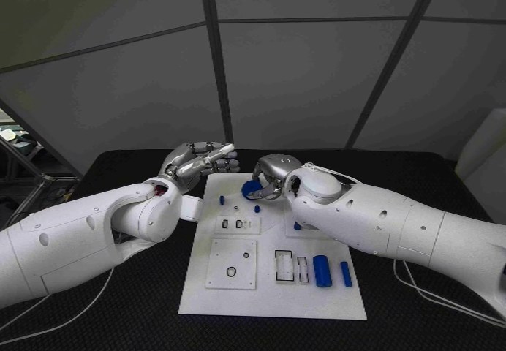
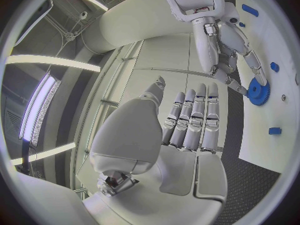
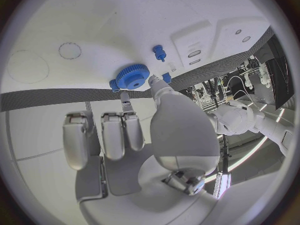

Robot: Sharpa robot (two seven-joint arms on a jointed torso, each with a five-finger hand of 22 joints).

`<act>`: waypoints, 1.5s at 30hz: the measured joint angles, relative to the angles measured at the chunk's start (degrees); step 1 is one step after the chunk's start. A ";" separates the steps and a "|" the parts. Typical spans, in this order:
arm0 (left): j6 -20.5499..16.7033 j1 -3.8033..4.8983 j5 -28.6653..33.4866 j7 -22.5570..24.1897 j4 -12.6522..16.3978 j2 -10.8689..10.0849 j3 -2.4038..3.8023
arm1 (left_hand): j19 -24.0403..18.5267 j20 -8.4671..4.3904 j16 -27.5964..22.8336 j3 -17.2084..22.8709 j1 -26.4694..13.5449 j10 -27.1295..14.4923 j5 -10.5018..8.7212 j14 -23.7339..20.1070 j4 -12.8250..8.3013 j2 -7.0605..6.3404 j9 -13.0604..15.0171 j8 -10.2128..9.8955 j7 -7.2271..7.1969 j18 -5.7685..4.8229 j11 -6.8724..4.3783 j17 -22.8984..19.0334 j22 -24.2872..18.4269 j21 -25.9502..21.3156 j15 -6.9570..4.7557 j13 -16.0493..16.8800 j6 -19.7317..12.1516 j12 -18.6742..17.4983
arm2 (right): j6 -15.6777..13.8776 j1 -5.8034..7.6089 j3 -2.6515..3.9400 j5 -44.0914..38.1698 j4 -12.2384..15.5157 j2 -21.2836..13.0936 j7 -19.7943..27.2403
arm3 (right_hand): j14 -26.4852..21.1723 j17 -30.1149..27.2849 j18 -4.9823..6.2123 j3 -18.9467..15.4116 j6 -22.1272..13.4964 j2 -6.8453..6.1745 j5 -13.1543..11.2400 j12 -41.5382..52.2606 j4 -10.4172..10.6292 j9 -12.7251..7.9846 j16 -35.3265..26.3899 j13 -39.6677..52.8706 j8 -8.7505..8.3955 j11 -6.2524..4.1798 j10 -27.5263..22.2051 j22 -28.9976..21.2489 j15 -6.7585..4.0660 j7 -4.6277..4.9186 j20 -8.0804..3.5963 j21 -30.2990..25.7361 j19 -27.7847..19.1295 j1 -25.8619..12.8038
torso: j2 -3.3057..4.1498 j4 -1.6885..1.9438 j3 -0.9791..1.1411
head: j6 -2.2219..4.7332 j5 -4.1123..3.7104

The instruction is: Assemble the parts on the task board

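Note:
The white task board [image 1: 274, 292] lies in the middle of the black table. Over its far end my right hand [image 1: 272, 174] pinches a blue gear [image 1: 251, 190] between thumb and a finger; the gear [image 3: 131, 77] is held clear above the board's surface [image 3: 75, 20]. The left wrist view shows the same gear [image 2: 257, 91] under the right hand's fingertips [image 2: 240, 87]. My left hand [image 1: 198, 162] hovers at the board's far left corner, fingers straight and side by side, holding nothing. Two blue cylinders [image 1: 322, 270] [image 1: 346, 273] lie at the board's right.
A small blue peg [image 1: 222, 198] stands on the board's far left part, with other small blue pieces [image 1: 257, 208] [image 1: 297, 227] near the middle. Rectangular slots [image 1: 284, 265] and a square inset plate [image 1: 232, 263] with holes occupy the near half. Cables trail on the table beside both arms.

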 measured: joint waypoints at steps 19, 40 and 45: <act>-0.01 0.00 0.00 -0.08 -0.04 -0.04 0.00 | 0.00 0.00 -0.27 0.16 0.00 0.00 0.00 0.00 -0.16 0.00 0.00 0.00 0.00 0.00 0.00 0.00 -0.05 0.00 0.00 0.00 0.00 0.00 | 2.46 0.16 0.10 3.04 -0.82 -0.03 0.94 | 0.00 -0.01 0.00 0.57 -0.51 0.51 0.74 0.01 3.25 -0.83 0.00 0.00 0.19 -0.01 0.00 0.00 0.00 -0.12 0.00 0.00 0.00 -0.50 | -0.01 0.00 0.00 | 0.00 -0.06; -0.07 0.00 0.00 -0.12 -0.19 -0.33 0.00 | 0.00 0.00 -0.27 0.15 0.00 0.00 0.00 0.00 -0.48 0.00 0.00 -0.20 0.00 0.00 0.00 0.00 -0.09 0.00 0.00 0.00 0.00 -0.23 | 1.28 -0.03 -0.04 4.37 0.87 -3.12 1.18 | 0.00 -0.02 0.00 0.94 -1.33 0.36 1.93 0.02 3.62 -1.43 0.20 0.00 0.15 -0.01 0.00 0.00 -0.01 0.08 0.20 0.00 0.20 0.27 | -0.02 -0.07 0.04 | -0.24 0.23; -0.08 0.00 0.00 -0.12 -0.20 -0.35 0.00 | 0.00 0.00 -0.27 0.15 0.00 0.00 0.00 0.00 -0.48 0.00 0.00 -0.19 0.00 0.00 0.00 0.00 -0.09 0.00 0.00 0.00 0.00 -0.23 | 0.53 -0.03 -0.03 4.68 1.46 -3.53 1.17 | 0.00 -0.02 -0.01 0.94 -1.17 0.36 1.93 0.02 3.61 -1.44 0.20 0.00 0.15 -0.01 0.00 0.00 -0.01 -0.08 0.20 0.00 0.20 0.26 | -0.02 -0.07 0.04 | -0.23 0.08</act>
